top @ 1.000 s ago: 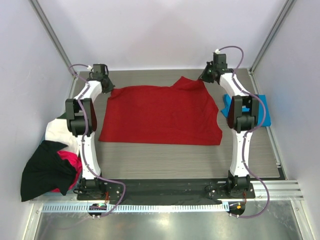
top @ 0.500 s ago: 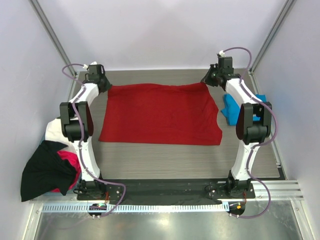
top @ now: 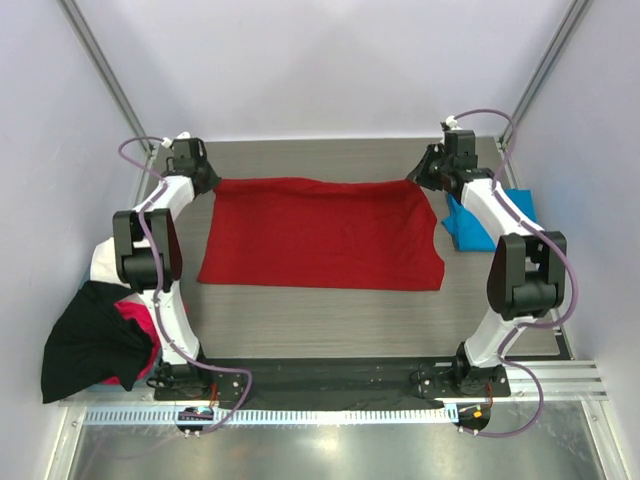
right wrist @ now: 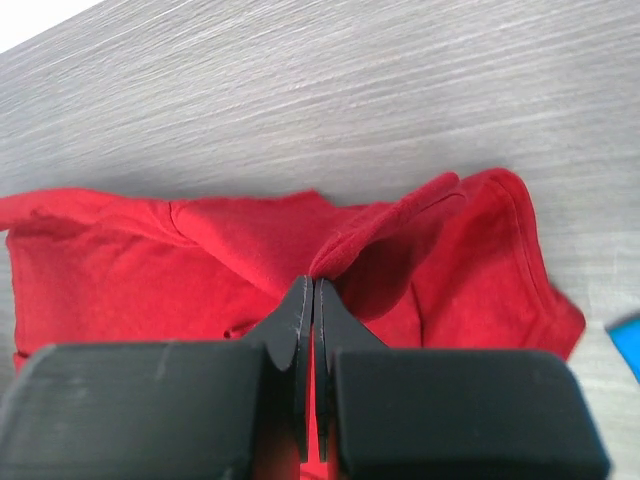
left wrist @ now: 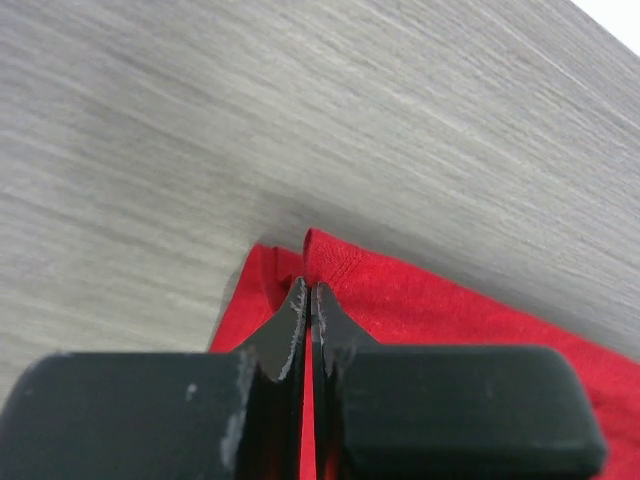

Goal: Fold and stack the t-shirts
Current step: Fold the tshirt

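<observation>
Item: deep red t-shirt [top: 320, 235], centre frame: near hem flat on table [top: 330, 320], long axis left-right. Far corners, upper frame: I hold one in left gripper [left wrist: 308, 292], one in right gripper [right wrist: 308, 288], jaws pinched tight on cloth.

The red t-shirt [top: 320, 235] was a plain deep red against the grey wood-grain tabletop [top: 350, 310]. My left pincer [left wrist: 308, 292] and right pincer [right wrist: 313, 290] were black. The blue t-shirt [top: 462, 232] was bright and plain. The black t-shirt [top: 90, 345], magenta t-shirt [top: 142, 322] and white t-shirt [top: 105, 262] were plain too.
</observation>
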{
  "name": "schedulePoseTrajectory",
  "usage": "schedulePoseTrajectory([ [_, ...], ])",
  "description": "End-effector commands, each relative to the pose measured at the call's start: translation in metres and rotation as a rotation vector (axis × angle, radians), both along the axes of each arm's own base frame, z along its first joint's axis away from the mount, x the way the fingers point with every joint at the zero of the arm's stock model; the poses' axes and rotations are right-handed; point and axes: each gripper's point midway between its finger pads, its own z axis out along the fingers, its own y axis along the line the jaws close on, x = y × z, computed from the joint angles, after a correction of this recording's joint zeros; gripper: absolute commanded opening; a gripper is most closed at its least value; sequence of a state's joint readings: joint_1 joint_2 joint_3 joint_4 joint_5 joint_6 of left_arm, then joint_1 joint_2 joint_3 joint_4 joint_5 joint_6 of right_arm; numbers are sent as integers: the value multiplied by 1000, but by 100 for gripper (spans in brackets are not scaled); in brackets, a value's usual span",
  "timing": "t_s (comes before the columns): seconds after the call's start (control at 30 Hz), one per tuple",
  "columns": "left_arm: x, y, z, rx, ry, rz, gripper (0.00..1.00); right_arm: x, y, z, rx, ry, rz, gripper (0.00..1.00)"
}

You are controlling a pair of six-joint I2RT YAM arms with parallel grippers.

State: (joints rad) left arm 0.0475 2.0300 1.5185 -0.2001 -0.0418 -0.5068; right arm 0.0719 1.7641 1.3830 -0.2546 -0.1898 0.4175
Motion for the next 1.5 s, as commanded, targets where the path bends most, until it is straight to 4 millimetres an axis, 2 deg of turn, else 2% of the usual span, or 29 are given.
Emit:
schedulePoseTrajectory([
  [0.0, 3, 10, 49, 38, -131, 18, 0, -10, 0, 52, -5, -144, 8, 1],
  [0.07, 0, 11, 54, 37, -146, 29, 0, -19, 2, 48, -11, -137, 8, 1],
  [0.13, -8, 13, 47, 36, -133, 44, 0, -29, 3, 54, -17, -149, 1, 1],
  [0.17, -10, 13, 53, 32, -154, 54, 0, -34, 2, 47, -28, -134, -5, 1],
  [0.2, -17, 13, 43, 17, -142, 66, 0, -37, 0, 44, -35, -125, -8, 1],
  [0.23, -19, 11, 43, 7, -154, 69, 0, -42, -1, 46, -38, -126, -10, 1],
  [0.27, -18, 11, 45, 0, -172, 74, 0, -48, 0, 36, -40, -103, -8, 1],
  [0.33, -25, 10, 39, -17, -162, 88, 0, -54, -2, 31, -45, -95, -15, 1],
  [0.37, -26, 9, 37, -22, -157, 84, 0, -60, -1, 22, -46, -77, -10, 1],
  [0.47, -30, 7, 31, -37, -145, 88, 0, -71, -3, 15, -44, -70, -17, 1],
  [0.6, -40, 8, 23, -39, -125, 107, 0, -81, -2, 12, -44, -74, -26, 1],
  [0.87, -55, 11, 33, -29, -161, 122, 0, -95, -7, 10, -54, -79, -45, 1],
  [1.03, -67, 16, 26, -30, -136, 159, 0, -103, -9, 9, -55, -79, -50, 1],
  [1.17, -73, 15, 25, -60, -138, 173, 0, -115, -9, -3, -48, -54, -59, 1],
  [1.23, -80, 16, 16, -73, -92, 195, 2, -120, -11, -11, -55, -46, -73, 4],
  [1.27, -83, 18, 12, -73, -78, 215, 3, -130, -13, -24, -58, -26, -83, 4],
  [1.3, -87, 19, 9, -73, -71, 233, 5, -132, -13, -26, -44, -36, -99, 4],
  [1.33, -93, 23, 0, -81, -53, 266, 11, -143, -13, -41, -37, -14, -101, 12],
  [1.37, -96, 23, -3, -89, -47, 275, 14, -147, -13, -49, -29, -5, -104, 17],
  [1.4, -99, 23, -6, -95, -44, 282, 22, -149, -11, -45, -8, -32, -112, 21],
  [1.43, -99, 24, -4, -103, -59, 295, 42, -152, -12, -48, -8, -37, -120, 35],
  [1.47, -106, 24, -10, -103, -48, 305, 45, -159, -12, -57, -9, -27, -124, 40],
])
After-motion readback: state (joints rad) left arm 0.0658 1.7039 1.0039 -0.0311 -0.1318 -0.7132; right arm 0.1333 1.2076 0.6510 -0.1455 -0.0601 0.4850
